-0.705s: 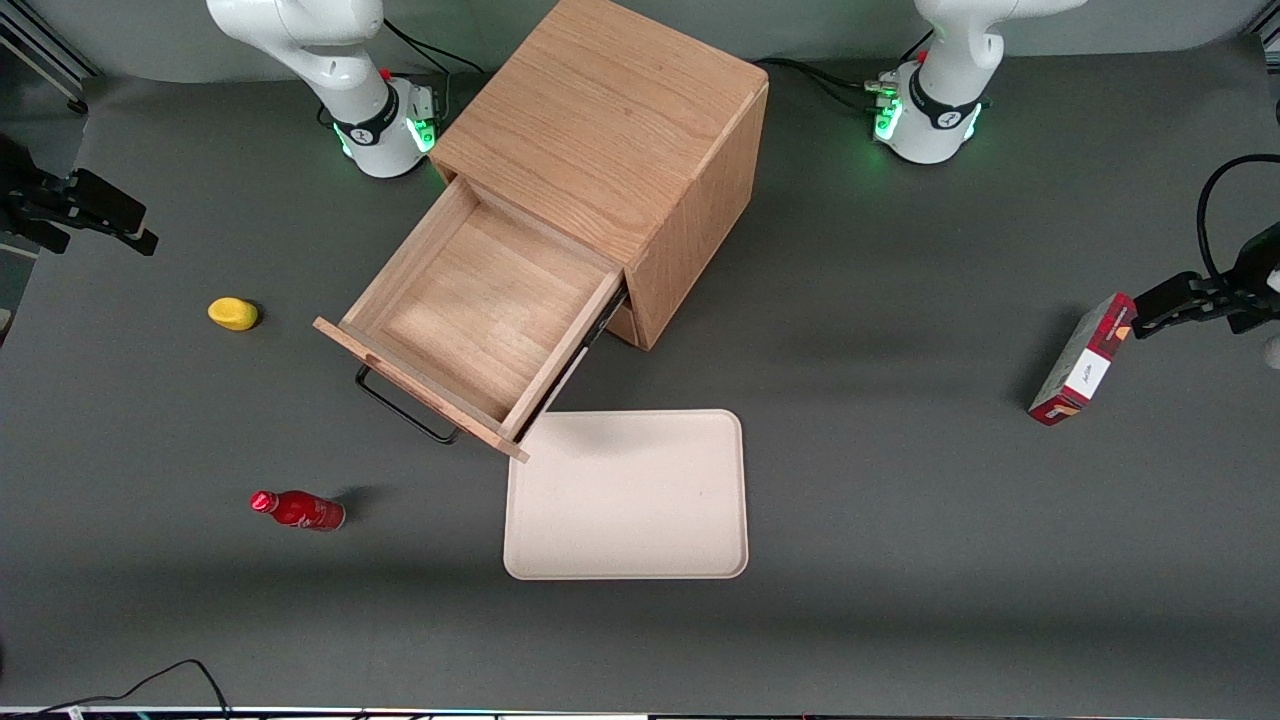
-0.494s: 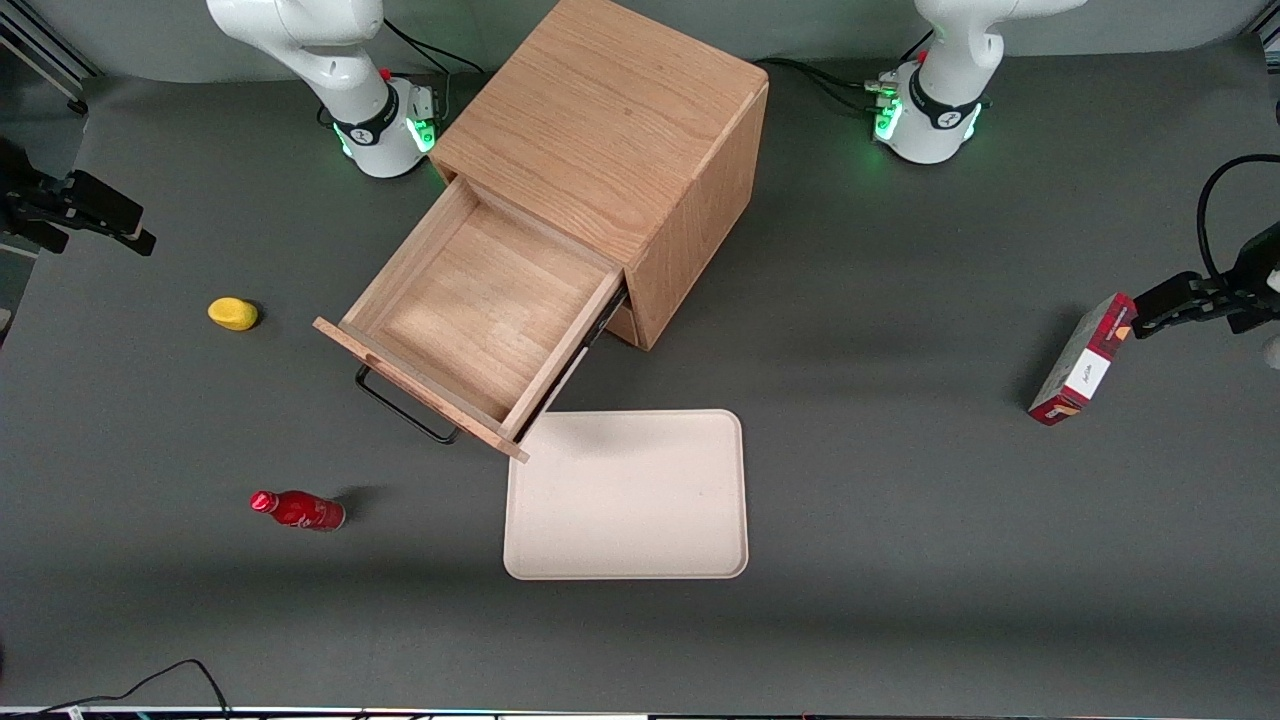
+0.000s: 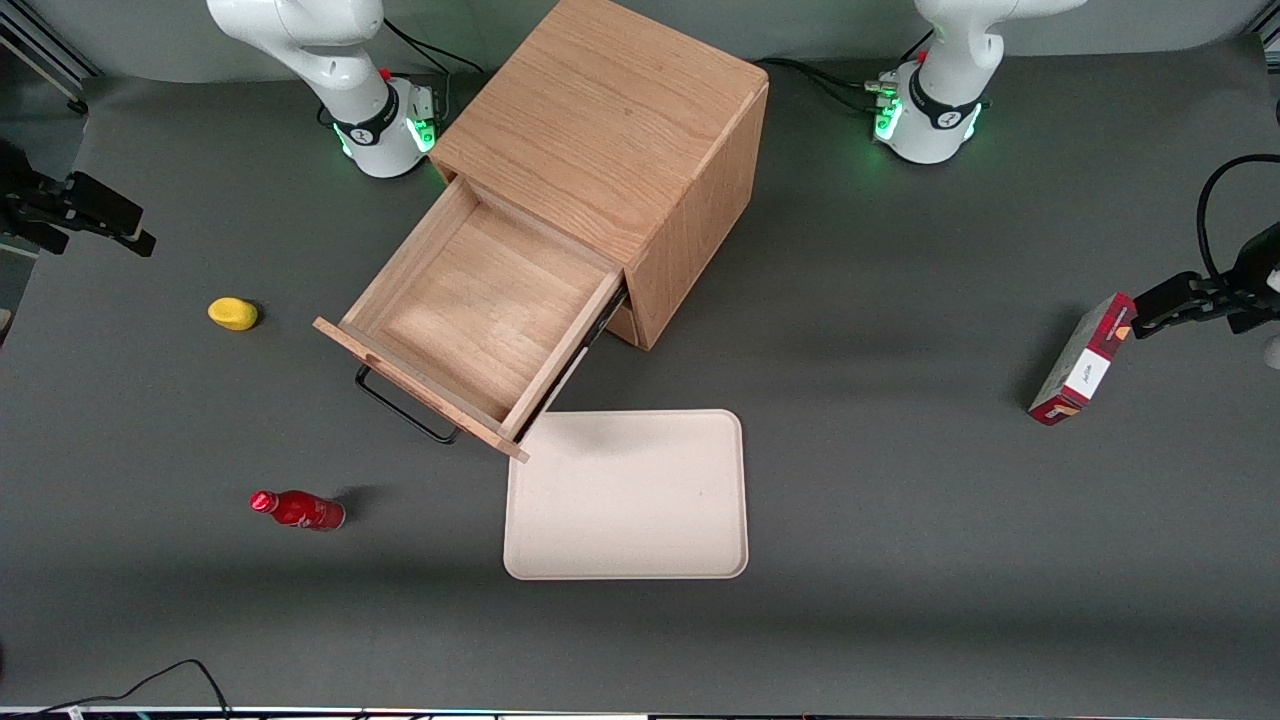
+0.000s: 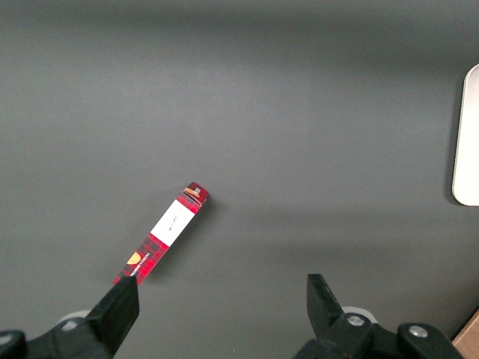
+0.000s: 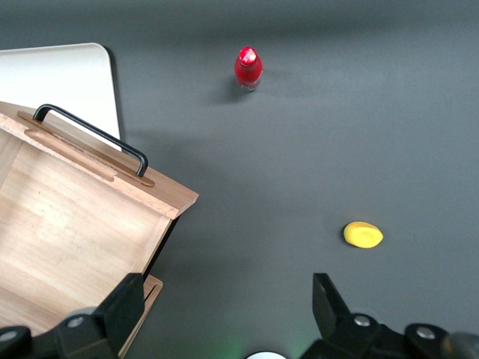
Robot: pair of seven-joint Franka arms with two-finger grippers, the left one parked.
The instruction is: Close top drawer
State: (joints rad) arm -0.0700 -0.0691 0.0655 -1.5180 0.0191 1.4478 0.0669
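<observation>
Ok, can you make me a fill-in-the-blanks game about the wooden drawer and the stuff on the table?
1. The top drawer is pulled ____ of the wooden cabinet.
2. The drawer's thin bar handle is the colour ____.
3. The open tool hovers near the working arm's end of the table, holding ____.
4. The little bottle standing on the table is ____.

Missing words: out; black; nothing; red
</observation>
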